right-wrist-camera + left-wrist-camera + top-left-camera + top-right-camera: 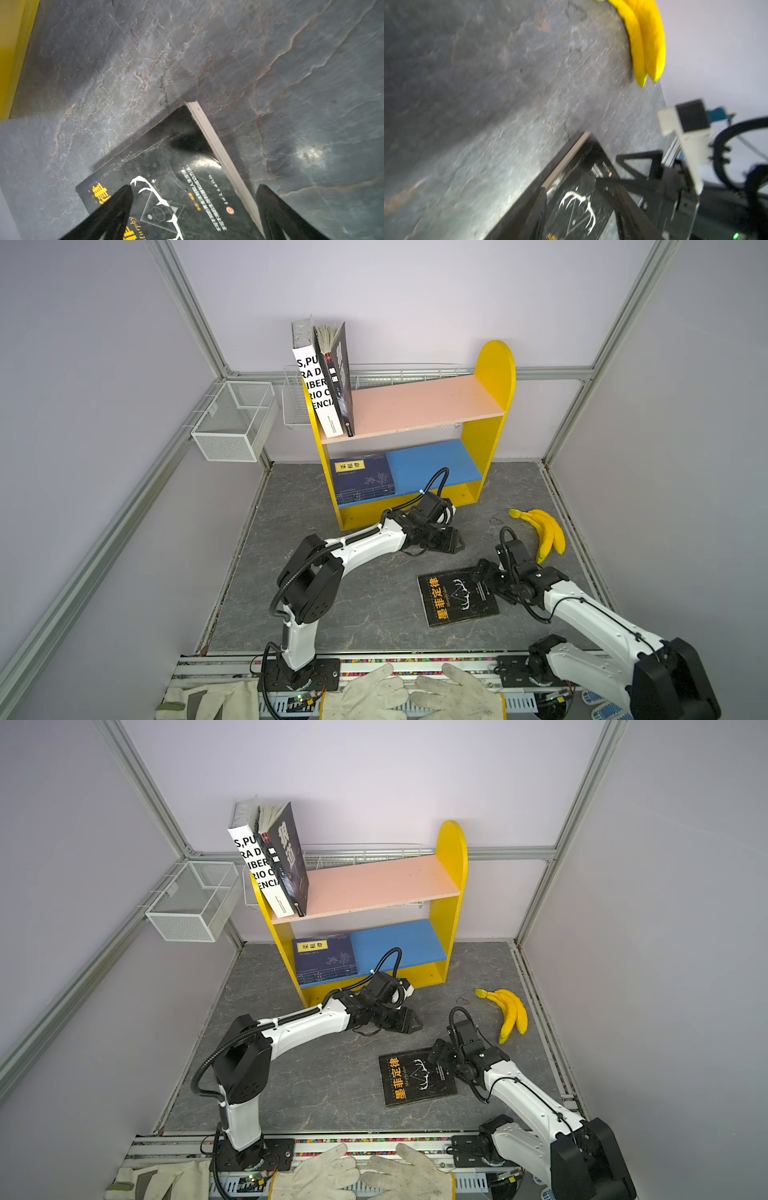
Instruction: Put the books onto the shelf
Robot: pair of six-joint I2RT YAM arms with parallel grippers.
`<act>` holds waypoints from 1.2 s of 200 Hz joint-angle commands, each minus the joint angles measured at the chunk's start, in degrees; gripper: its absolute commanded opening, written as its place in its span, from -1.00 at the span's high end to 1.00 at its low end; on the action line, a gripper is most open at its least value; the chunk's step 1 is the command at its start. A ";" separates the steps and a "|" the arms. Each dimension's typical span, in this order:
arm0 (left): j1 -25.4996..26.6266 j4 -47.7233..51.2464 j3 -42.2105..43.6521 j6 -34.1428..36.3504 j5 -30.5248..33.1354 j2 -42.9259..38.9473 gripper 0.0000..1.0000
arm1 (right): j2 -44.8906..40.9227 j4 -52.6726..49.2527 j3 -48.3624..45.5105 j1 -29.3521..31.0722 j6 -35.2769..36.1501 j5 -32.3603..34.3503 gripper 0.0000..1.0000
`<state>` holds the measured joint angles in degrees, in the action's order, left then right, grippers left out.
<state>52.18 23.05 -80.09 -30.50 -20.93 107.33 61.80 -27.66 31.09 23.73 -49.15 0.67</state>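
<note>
A black book [457, 600] [417, 1078] with yellow title and white antlers lies flat on the grey table. My right gripper [484, 577] [195, 199] is open at its far right corner, one finger [116, 207] over the cover, the other past the page edge. My left gripper [451, 541] [571, 185] hovers open and holds nothing, between the shelf's foot and this book. On the shelf [419, 404] [374, 886], a white book [318, 393] and a black one [343, 385] lean at the pink board's left end. Navy books [361, 479] lie stacked on the blue board.
Yellow bananas [544, 533] [645, 41] lie on the table right of the shelf. White wire baskets [232, 423] hang on the left wall and behind the shelf. Two empty gloves [415, 693] rest at the front rail between the arm bases.
</note>
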 commanded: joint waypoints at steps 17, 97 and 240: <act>3.70 1.73 13.40 -5.07 3.37 -9.19 -0.17 | 6.37 -4.22 3.08 0.14 7.08 0.81 -0.90; 8.98 -1.61 26.45 -15.92 11.67 -14.99 -0.14 | 10.67 1.28 1.50 0.43 8.30 -4.80 -0.95; 4.89 -6.27 6.68 -7.02 2.53 1.83 -0.07 | 3.30 9.64 -7.10 1.91 -7.38 -7.31 -0.98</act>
<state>59.33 19.33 -67.24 -41.04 -14.59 106.10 65.78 -18.02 27.62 24.16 -48.62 -2.26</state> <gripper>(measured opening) 0.539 0.988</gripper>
